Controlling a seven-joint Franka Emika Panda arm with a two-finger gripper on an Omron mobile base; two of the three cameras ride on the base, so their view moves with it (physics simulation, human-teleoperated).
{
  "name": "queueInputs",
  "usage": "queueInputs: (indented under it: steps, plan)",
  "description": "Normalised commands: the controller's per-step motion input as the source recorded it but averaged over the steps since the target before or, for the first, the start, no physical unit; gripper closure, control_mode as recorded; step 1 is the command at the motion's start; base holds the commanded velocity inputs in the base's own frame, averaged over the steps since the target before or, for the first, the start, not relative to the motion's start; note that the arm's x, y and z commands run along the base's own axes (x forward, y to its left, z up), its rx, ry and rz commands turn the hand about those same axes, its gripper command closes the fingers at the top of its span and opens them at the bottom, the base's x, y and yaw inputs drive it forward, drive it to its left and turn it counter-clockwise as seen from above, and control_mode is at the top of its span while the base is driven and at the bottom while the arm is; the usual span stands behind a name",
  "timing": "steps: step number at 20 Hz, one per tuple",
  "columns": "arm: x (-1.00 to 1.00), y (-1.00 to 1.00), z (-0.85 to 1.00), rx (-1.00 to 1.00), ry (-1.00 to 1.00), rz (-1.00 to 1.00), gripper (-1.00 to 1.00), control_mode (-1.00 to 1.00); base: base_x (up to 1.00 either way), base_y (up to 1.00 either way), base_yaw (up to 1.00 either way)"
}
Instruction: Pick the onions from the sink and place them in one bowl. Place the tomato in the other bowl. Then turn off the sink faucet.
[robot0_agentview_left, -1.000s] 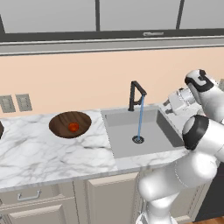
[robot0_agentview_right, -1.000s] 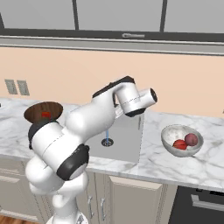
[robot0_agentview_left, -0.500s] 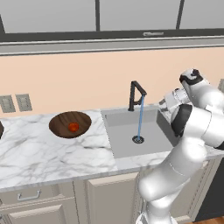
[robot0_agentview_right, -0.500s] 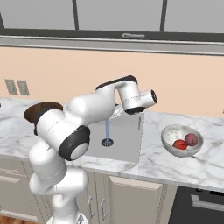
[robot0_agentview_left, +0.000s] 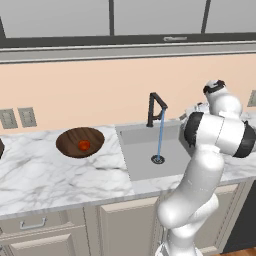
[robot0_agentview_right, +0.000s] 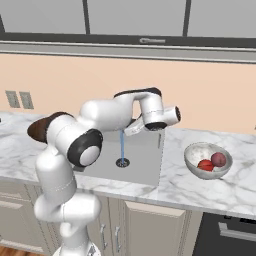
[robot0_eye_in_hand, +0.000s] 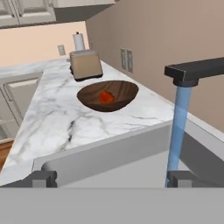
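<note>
Facing the sink faucet along the counter, gripper level with the spout, fingers spread wide and holding nothing; evidently lined up for the shut-off. Water running into the sink. Both onions resting in the pale bowl, tomato in the wooden bowl; sorting judged complete, faucet outstanding.

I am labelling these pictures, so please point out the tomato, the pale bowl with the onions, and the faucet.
tomato (robot0_agentview_left: 84, 145): left base view, middle of the ball inside the wooden bowl.
pale bowl (robot0_agentview_right: 192, 159): right base view, its left outer wall.
faucet (robot0_agentview_left: 150, 109): left base view, upright black stem.
</note>
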Motion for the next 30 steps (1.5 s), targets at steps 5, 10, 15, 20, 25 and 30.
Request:
queueInputs:
  steps: [5,10,15,20,25,30]
  plan:
    - [0.39,0.06,-0.08,0.02,-0.01,0.0,-1.0,-1.0,0.0,0.0,0.0]
    - [0.3,0.0,-0.04,0.04,-0.01,0.0,-1.0,-1.0,0.0,0.0,0.0]
    - [0.3,0.0,-0.19,0.01,0.0,0.0,-1.0,-1.0,0.0,0.0,0.0]
    - [0.37,-0.13,-0.16,0.03,0.0,0.0,-1.0,-1.0,0.0,0.0,0.0]
    - [0.39,-0.07,-0.19,0.04,0.0,0.0,-1.0,-1.0,0.0,0.0,0.0]
    - [0.45,-0.02,-0.05,0.04,0.0,0.0,-1.0,-1.0,0.0,0.0,0.0]
